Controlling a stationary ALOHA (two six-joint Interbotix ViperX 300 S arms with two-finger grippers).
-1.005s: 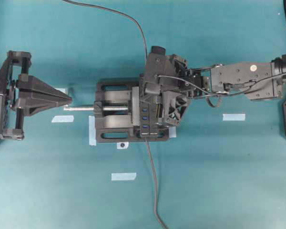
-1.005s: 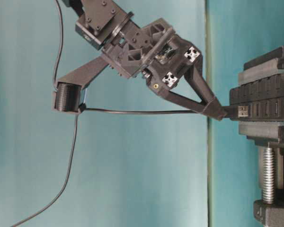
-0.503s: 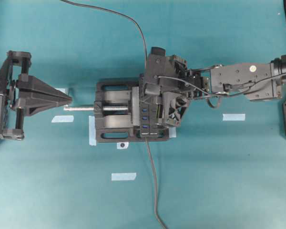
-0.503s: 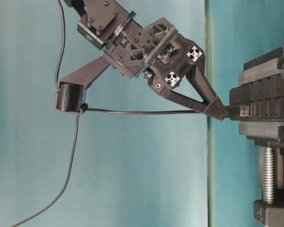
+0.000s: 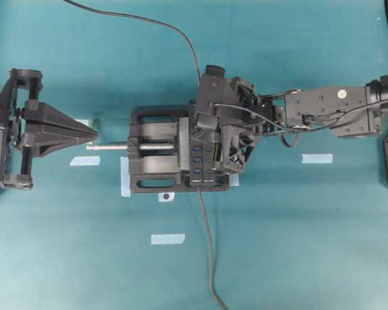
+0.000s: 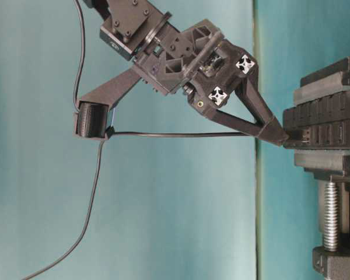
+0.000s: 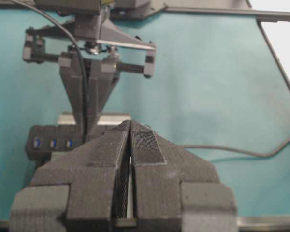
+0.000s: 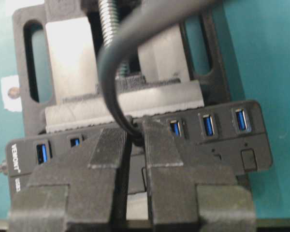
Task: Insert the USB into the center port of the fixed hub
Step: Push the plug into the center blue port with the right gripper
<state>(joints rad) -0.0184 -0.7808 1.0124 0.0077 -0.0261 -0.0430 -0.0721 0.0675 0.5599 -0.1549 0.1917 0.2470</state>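
Right gripper [image 6: 278, 135] sits over the fixed hub [image 8: 251, 145], which is clamped in the black vise [image 5: 152, 169] near the middle of the teal table [image 5: 297, 245]. Its jaws are nearly closed, pinching the USB [image 6: 293, 138] between the fingertips. In the table-level view the plug's tip meets the hub's face and its dark body and metal end both show past the fingertips, in front of the hub; how deep it sits cannot be told. In the right wrist view the fingers [image 8: 162, 159] cover the middle of the hub's row of blue slots; two slots show to their left and three to their right, so the center port itself is hidden behind them. The USB's thin dark cable [image 6: 181, 135] runs level from the fingertips back to a black block on the arm, then hangs down in a loose curve. The hub's thicker grey cord [image 5: 209, 252] leaves the vise toward the bottom edge of the overhead view. Left gripper [image 5: 90, 134] rests well apart at the left of the table, its tip just beside the end of the vise's silver screw [image 5: 110, 146] and pointed toward it. Its jaws are closed together with nothing between them, as the left wrist view shows. Several pale tape strips [image 5: 167, 239] lie on the table around the vise.
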